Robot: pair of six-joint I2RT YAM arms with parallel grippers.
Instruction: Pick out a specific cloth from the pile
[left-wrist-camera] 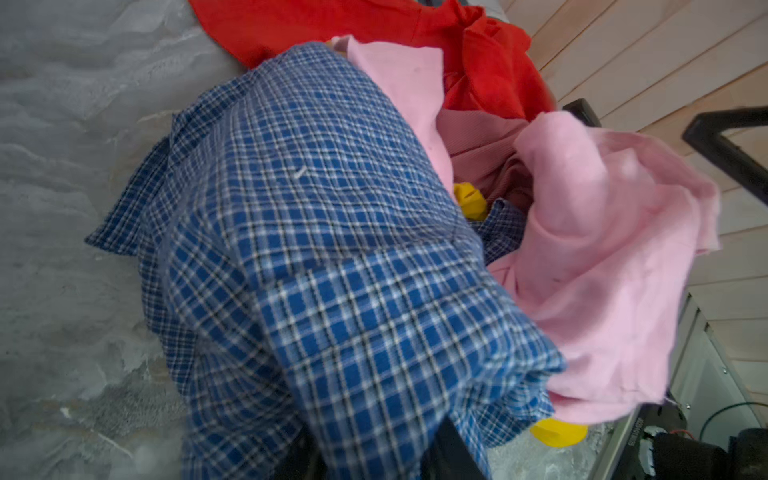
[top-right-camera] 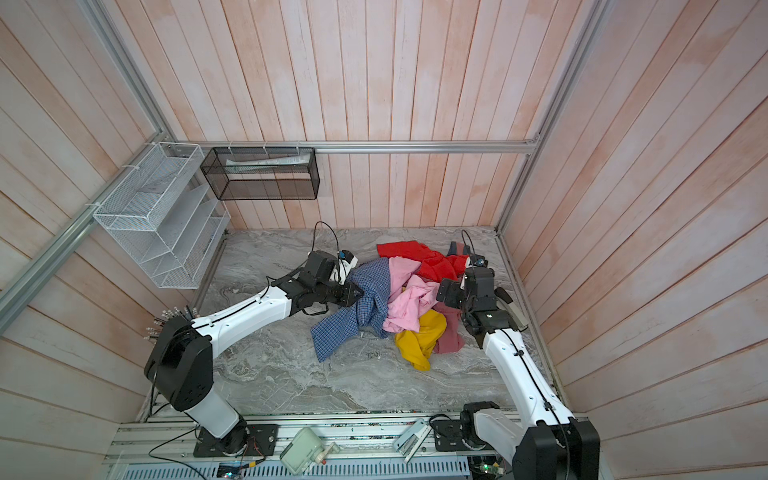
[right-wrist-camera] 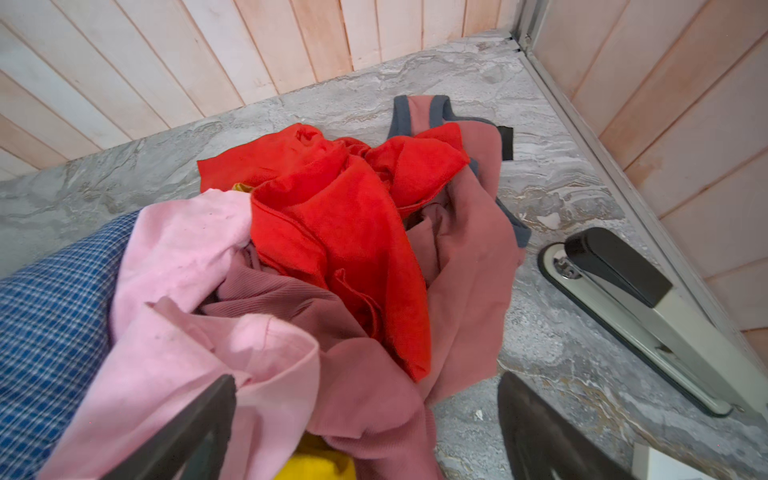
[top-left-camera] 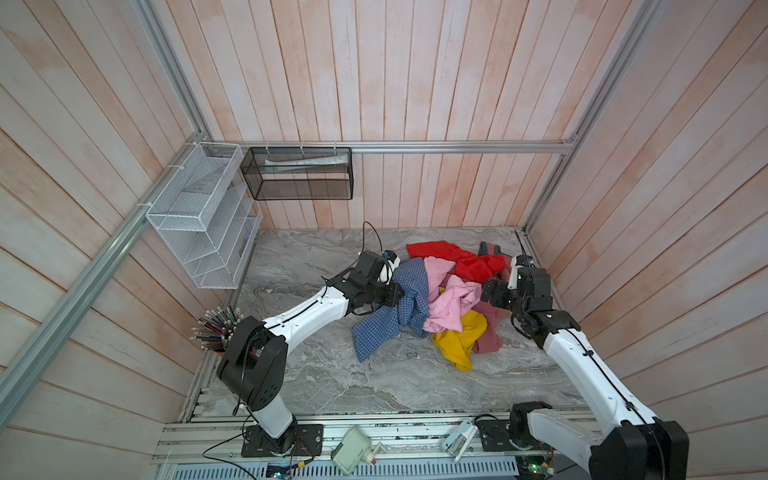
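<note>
Bare grey table (top-left-camera: 332,382) up front. Yellow garment (top-left-camera: 459,343) is at the front of the pile (top-left-camera: 457,286), rose one (top-left-camera: 492,336) just beside it. Check shirt (top-left-camera: 388,322) sits on the pile's left edge: one end flat on the table, the rest humped against the pink top (top-left-camera: 446,301). Left claw (top-left-camera: 397,293) touches the shirt, fabric draped over it; width cannot tell. Right claw (right-wrist-camera: 365,378) spread wide over pink and rose folds, gripping nothing. Stapler (right-wrist-camera: 623,303) by the right wall. Red cloth (top-left-camera: 453,255) farthest.
</note>
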